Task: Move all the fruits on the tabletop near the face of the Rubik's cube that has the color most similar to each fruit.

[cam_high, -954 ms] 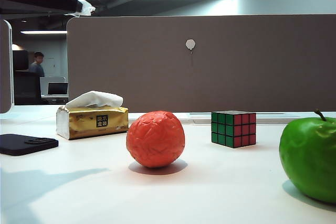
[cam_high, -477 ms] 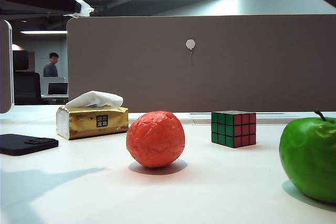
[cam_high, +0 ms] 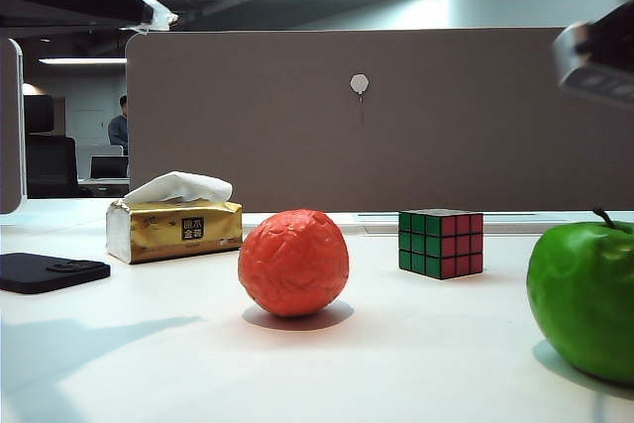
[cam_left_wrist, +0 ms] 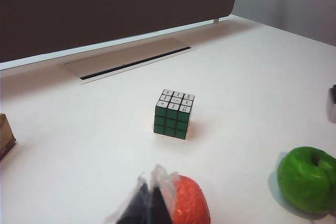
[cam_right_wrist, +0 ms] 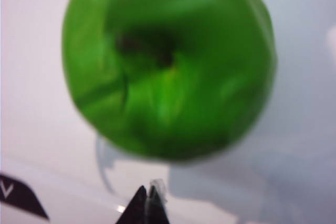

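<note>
Printed on the gold tissue box [cam_high: 174,229]: a small dark label with pale characters, too small to read; white tissue poking from its top slot. Standing on the white surface [cam_high: 396,364] in the exterior view: the box at far left with a black phone [cam_high: 50,270] lying in front of it, then the wrinkled orange-red ball [cam_high: 293,263] near the middle, the Rubik's cube [cam_high: 441,243] farther back and to the right, and the green apple [cam_high: 584,299] close by at the right edge, all well apart. Showing there on the cube: a green face toward the ball, a red-pink face toward the apple. Seen only from the left wrist view: the cube's white top, plus the left gripper [cam_left_wrist: 151,198] held high above the table, jaws pressed together and empty. Seen from the right wrist view: the apple's dimpled top with its dark stem, blurred, beside the right gripper [cam_right_wrist: 148,205], jaws likewise closed on nothing. Entering the exterior view at upper right: a blurred part of the right arm [cam_high: 599,52], high over the apple.
</note>
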